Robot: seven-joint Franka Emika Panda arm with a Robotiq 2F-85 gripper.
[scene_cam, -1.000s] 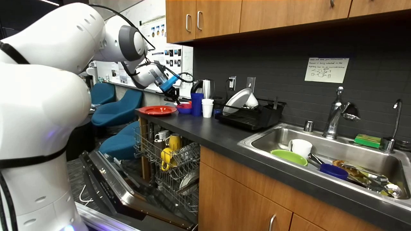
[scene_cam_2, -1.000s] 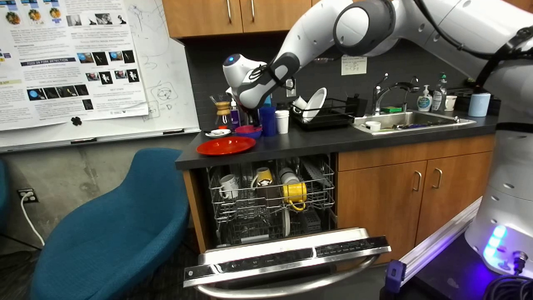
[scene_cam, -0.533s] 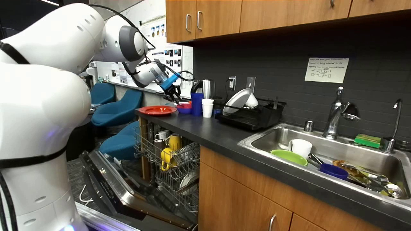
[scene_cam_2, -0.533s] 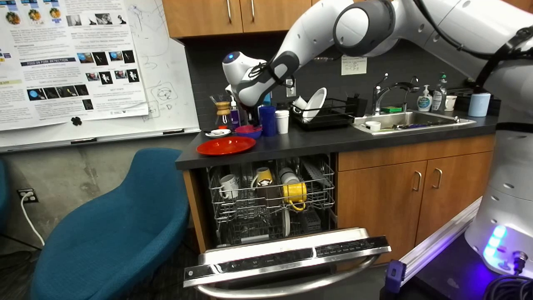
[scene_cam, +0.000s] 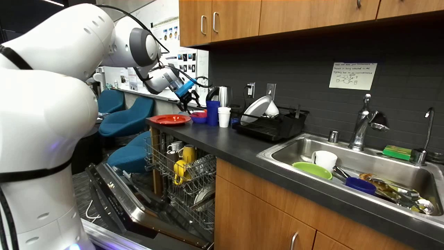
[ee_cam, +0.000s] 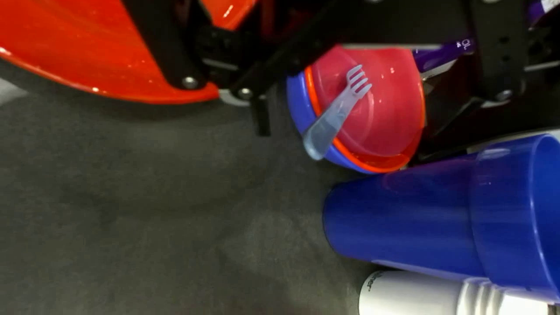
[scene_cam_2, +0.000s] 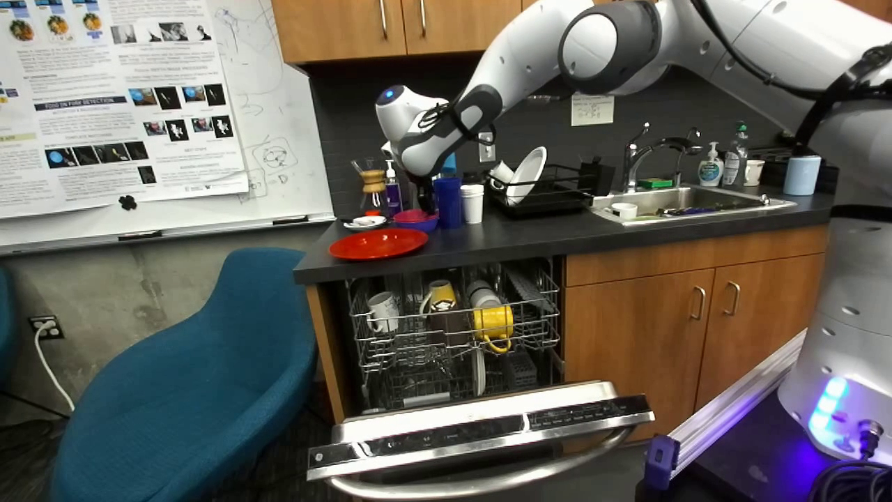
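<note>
- The gripper (scene_cam: 194,108) hangs tilted just above the stacked bowls (ee_cam: 389,100), its fingers (ee_cam: 261,118) spread apart with nothing gripped.
- The pale fork (ee_cam: 330,122) lies across the bowls' rim, tines inside, handle end jutting past the edge.
- Slow, small moves should serve best: light plastic probably skids easily, so the fingers do well to stay astride the fork and off the rim.
- The blue tumbler (ee_cam: 407,214) stands just beside the bowls, leaving little room for sideways sweep.
- One fingertip fades into darkness in the wrist view; whether it touches the bowls, I cannot tell.
- The dark countertop (ee_cam: 175,218) also bears a red plate (ee_cam: 87,52), white cups (ee_cam: 411,293) and a dish rack (scene_cam: 255,133).
- Around it: a sink (scene_cam: 269,153), a dishwasher (scene_cam_2: 481,443) with lowered door, a teal chair (scene_cam_2: 188,390), a whiteboard (scene_cam_2: 279,125).
</note>
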